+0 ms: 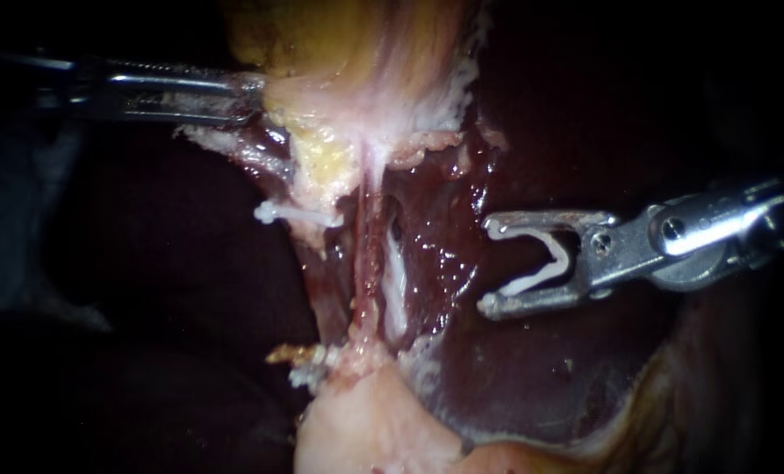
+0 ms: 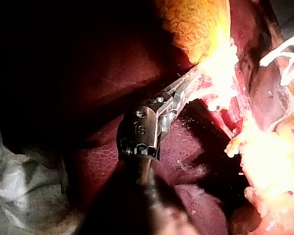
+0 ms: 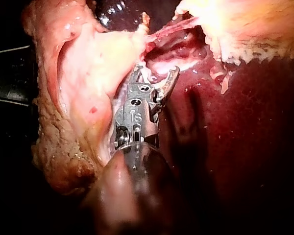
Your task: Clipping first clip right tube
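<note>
White clip (image 1: 541,254) gripped in the right instrument's (image 1: 488,264) wide-spread pincer
Just beside the right tube (image 1: 395,281), not touching; left instrument's (image 1: 249,96) pincer clamps the gallbladder (image 1: 356,53) above it

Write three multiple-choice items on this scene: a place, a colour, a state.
1. The clip in the right instrument sits: A short of the tubes, over liver; B around a tube; C dropped loose.
2. That clip is: A blue; B white; C gold.
3. The left instrument has its jaws: A wide open; B out of view; C shut on gallbladder.
Key: 1 A, liver shows between clip and tubes; 2 B, it shows white; 3 C, both jaws pinch its edge.
</note>
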Available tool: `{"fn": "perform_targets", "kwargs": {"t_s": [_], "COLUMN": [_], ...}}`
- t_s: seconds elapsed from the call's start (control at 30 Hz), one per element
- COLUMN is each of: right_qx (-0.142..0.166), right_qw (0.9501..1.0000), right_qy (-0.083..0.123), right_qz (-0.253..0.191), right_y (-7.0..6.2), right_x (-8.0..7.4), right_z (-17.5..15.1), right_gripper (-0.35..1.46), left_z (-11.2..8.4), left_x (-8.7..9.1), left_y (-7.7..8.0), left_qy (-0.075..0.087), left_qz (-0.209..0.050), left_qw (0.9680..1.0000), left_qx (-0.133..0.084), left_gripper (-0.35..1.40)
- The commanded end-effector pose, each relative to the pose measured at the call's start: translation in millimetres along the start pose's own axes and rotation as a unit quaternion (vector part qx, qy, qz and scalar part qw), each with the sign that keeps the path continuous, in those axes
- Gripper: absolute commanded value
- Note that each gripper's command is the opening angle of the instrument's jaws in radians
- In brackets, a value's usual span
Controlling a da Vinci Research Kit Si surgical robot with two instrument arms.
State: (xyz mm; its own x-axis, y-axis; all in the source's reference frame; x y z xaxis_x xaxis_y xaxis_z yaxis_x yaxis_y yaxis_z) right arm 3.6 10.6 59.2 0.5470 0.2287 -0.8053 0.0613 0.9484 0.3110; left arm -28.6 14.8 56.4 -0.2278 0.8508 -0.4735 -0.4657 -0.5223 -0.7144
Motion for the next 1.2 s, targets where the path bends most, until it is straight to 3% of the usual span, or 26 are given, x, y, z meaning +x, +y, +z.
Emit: {"fn": "perform_targets", "kwargs": {"t_s": [0.03, 0.27, 0.4, 0.5, 0.67, 0.73, 1.2], "right_qx": [0.0, 0.0, 0.0, 0.0, 0.004, 0.021, 0.056], "right_qw": [1.0, 1.0, 1.0, 1.0, 0.9998, 0.9994, 0.9922], "right_qy": [0.0, 0.0, 0.0, 0.0, 0.018, 0.029, 0.078], "right_qz": [0.0, 0.0, 0.0, 0.0, 0.002, -0.001, 0.079], "right_y": [0.0, 0.0, 0.0, 0.0, -0.1, -0.2, -1.5], "right_x": [0.0, 0.0, 0.0, 0.0, 0.4, 0.5, 0.8], "right_z": [0.1, 0.0, 0.0, 0.1, 0.6, 1.1, 8.7], "right_gripper": [0.5, 0.5, 0.5, 0.5, 0.5, 0.5, 0.5], "left_z": [-0.1, -3.4, -6.6, -7.8, -7.7, -7.5, -7.3], "left_x": [0.0, 2.2, 4.0, 4.4, 4.2, 4.2, 4.1], "left_y": [0.0, 0.2, 0.2, 0.2, 0.2, 0.2, 0.3], "left_qy": [0.0, -0.004, 0.009, 0.013, 0.013, 0.013, 0.014], "left_qz": [0.0, -0.005, -0.012, -0.016, -0.016, -0.016, -0.016], "left_qw": [1.0, 1.0, 0.9999, 0.9998, 0.9998, 0.9998, 0.9997], "left_qx": [-0.001, -0.004, 0.003, 0.005, 0.006, 0.007, 0.008], "left_gripper": [-0.35, -0.35, -0.35, -0.35, -0.35, -0.35, -0.35]}}
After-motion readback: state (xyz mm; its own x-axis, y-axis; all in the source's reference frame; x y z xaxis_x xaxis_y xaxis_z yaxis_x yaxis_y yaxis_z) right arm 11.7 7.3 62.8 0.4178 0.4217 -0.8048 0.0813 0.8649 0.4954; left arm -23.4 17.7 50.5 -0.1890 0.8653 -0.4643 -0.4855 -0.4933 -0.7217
